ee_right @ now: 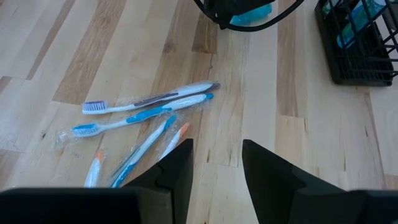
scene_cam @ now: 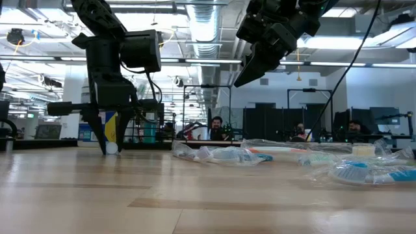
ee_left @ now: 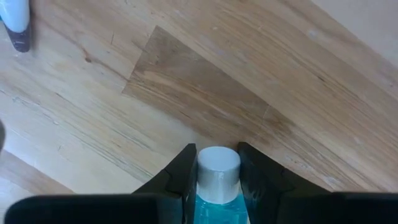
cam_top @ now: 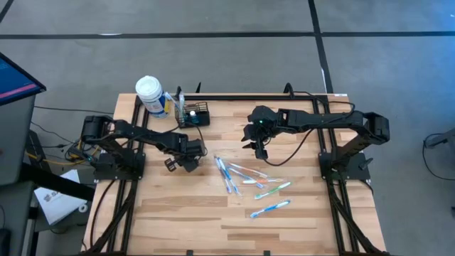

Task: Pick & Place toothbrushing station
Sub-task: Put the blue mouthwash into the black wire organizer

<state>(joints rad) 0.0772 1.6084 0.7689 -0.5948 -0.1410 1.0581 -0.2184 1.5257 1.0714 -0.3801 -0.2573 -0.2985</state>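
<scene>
Item 1: small black wire-mesh rectangular caddy (cam_top: 195, 114), the toothbrushing station. It stands at the far edge of my pale wooden slat table (cam_top: 178, 213), just beside a large white-capped, blue-labelled bottle (cam_top: 151, 94). Some small items already sit inside it, a couple of toothbrushes among them.

Item 2: left gripper (cam_top: 186, 162). It is low over the table, near the caddy's front and well short of it. Its fingers (ee_left: 181, 177) are clenched on a small clear-blue bottle with a white cap (ee_left: 217, 171), held cap-forward.

Item 3: right gripper (cam_top: 260, 147). It hangs raised above the table, fingers apart and holding nothing, with the loose brushes below and ahead of it.

Item 4: plastic-wrapped blue-and-white toothbrushes (cam_top: 226, 174) and green-handled ones (cam_top: 274, 190), scattered at mid-table, a couple more already in the caddy.

Handling note, my judgement: the step in hand is carrying the small bottle to the caddy. I would lift it clear of the mesh rim first, approach from above, not from the side, and keep it away from the big bottle next door. I would line it up over a free compartment, lower until it bears on the bottom, and only then let go. The right arm should hold off from the brushes until the left has withdrawn, since both reach toward the same stretch of table.
</scene>
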